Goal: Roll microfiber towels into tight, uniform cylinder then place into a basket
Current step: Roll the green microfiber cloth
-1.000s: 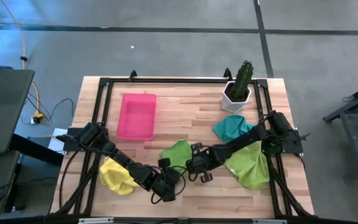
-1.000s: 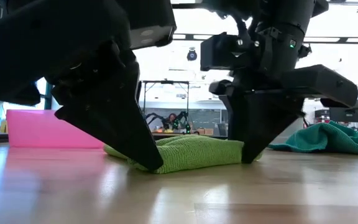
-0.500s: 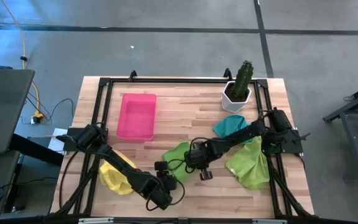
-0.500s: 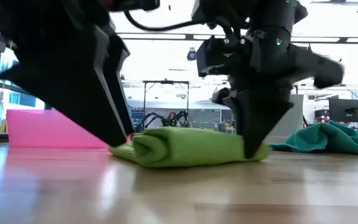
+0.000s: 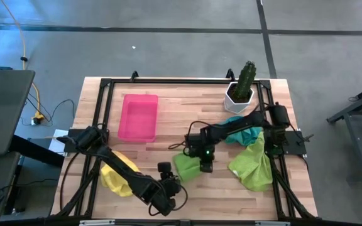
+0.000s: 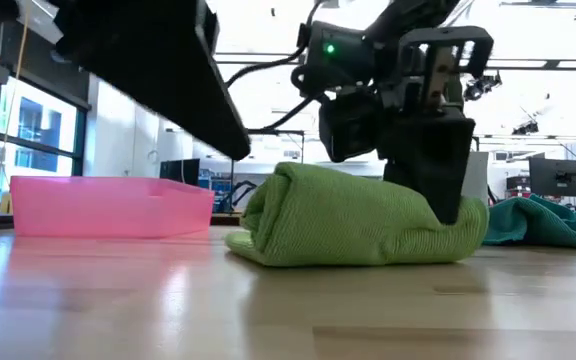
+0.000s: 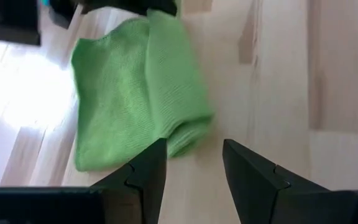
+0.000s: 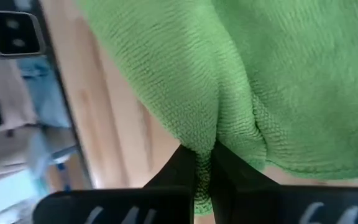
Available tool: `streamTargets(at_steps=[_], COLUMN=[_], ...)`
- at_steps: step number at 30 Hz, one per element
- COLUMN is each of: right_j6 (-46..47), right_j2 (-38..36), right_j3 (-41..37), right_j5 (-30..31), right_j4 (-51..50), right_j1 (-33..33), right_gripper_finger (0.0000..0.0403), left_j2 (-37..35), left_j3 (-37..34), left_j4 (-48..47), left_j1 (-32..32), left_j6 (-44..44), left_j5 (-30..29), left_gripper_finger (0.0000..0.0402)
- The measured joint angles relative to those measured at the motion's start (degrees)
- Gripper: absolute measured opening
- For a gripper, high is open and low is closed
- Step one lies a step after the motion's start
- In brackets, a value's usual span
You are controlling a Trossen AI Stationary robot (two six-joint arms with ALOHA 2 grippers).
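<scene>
A lime green towel (image 5: 186, 168) lies rolled up on the table near the middle front and shows as a thick roll in the low view (image 6: 348, 215). My right gripper (image 5: 204, 164) is shut on the roll's right end. My left gripper (image 7: 193, 163) is open and empty, raised above the table just near-left of the roll (image 7: 135, 93), and shows in the high view (image 5: 171, 183). A yellow towel (image 5: 115, 177) lies at the front left under the left arm. A teal towel (image 5: 236, 129) and a larger green towel (image 5: 253, 162) lie at the right. The pink basket (image 5: 138, 117) stands at the far left. My right gripper pinches a fold of the green towel (image 8: 205, 146) between its two shut fingers, at the roll's right end (image 6: 458, 215). The fingers (image 6: 438, 170) come from above, pointing down. The roll rests on the table, lying along it.
A white pot with a cactus (image 5: 241, 88) stands at the far right. A black frame rail (image 5: 102, 119) runs round the table's edges. Bare wood shows between the basket and the cactus and in front of the roll.
The green towel has gone from a low flat fold to a thick roll and sits nearer the table's front edge. My left gripper has left the towel's left end and risen. My right gripper has turned and stayed on the towel's right end.
</scene>
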Motion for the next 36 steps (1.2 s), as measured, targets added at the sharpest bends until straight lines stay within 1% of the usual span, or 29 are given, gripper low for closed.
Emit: streamTargets(at_steps=[3,6,10,14,20,26,30,33,36], right_j6=[0.73,2.79,2.74,2.55,2.35,1.88,1.07,1.04,1.03], right_j2=[0.0,0.0,0.07,0.07,0.13,0.13,0.13,0.13,0.13], right_j3=[0.08,0.1,0.19,0.23,0.26,0.3,0.3,0.3,0.3], right_j5=[-2.49,-1.55,-1.18,-1.16,-1.16,-1.16,-1.16,-1.16,-1.16], right_j4=[-0.2,-0.09,-0.5,-0.79,-1.23,-1.36,-1.41,-1.4,-1.4], right_j1=[-1.53,-2.89,-4.12,-4.57,-4.6,-4.57,-4.57,-4.57,-4.57], right_gripper_finger=[0.0001,0.0001,0.0001,0.0001,0.0001,0.0001,0.0007,0.0009,0.001], left_j2=[0.0,-0.02,0.98,2.14,2.21,2.21,2.19,2.19,2.19], left_j3=[0.0,0.0,-0.11,-1.58,-3.06,-3.06,-3.06,-3.06,-3.06], left_j4=[3.42,7.17,7.79,7.81,7.33,7.67,8.55,8.5,8.43], left_j1=[0.3,0.91,2.45,4.29,5.87,6.95,6.72,6.68,7.06], left_j6=[2.33,5.41,5.98,6.02,6.59,10.24,15.22,16.22,17.28], left_j5=[-0.19,-0.13,0.27,2.9,0.12,0.19,-1.19,-1.09,-2.26], left_gripper_finger=[0.0147,0.0147,0.0147,0.0147,0.0147,0.0147,0.0147,0.0147,0.0147])
